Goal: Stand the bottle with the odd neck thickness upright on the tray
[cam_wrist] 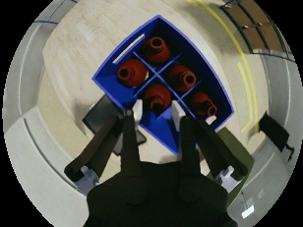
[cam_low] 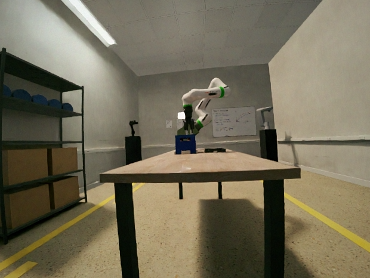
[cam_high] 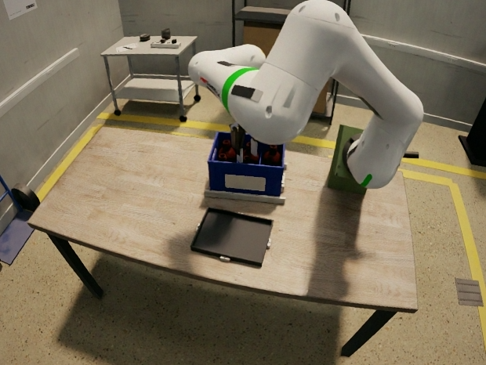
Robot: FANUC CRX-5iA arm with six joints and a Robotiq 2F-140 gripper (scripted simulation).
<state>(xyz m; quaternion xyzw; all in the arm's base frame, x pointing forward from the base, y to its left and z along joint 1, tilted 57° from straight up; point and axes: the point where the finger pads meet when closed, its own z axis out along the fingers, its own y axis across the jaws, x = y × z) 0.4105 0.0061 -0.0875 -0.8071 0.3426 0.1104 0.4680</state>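
Over the blue crate [cam_high: 215, 176] [cam_low: 185, 145] [cam_wrist: 105, 79] in the top view, the arm [cam_high: 274, 106] [cam_low: 200, 93] arches, its hand [cam_high: 247, 150] [cam_low: 189, 132] [cam_wrist: 156, 106] reaching down; the black tray [cam_high: 235, 235] [cam_low: 215, 150] [cam_wrist: 104, 117] lies apart on the worktop [cam_high: 137, 188] [cam_low: 191, 164]. In the exterior view, the hand points straight down. In the wrist view, its fingers stand apart, clasping nothing; all five bottles [cam_wrist: 133, 73] are in the crate, the odd neck indistinguishable.

Lighting was moderate, with dim corners. A ceiling light fixture [cam_low: 92, 24] glowed white in the exterior view. Soft-edged shadows lay across the wooden table [cam_high: 157, 188] [cam_low: 200, 175] [cam_wrist: 74, 53] and beneath it. Fine detail appeared soft; the wrist view showed strong barrel distortion and black corners.
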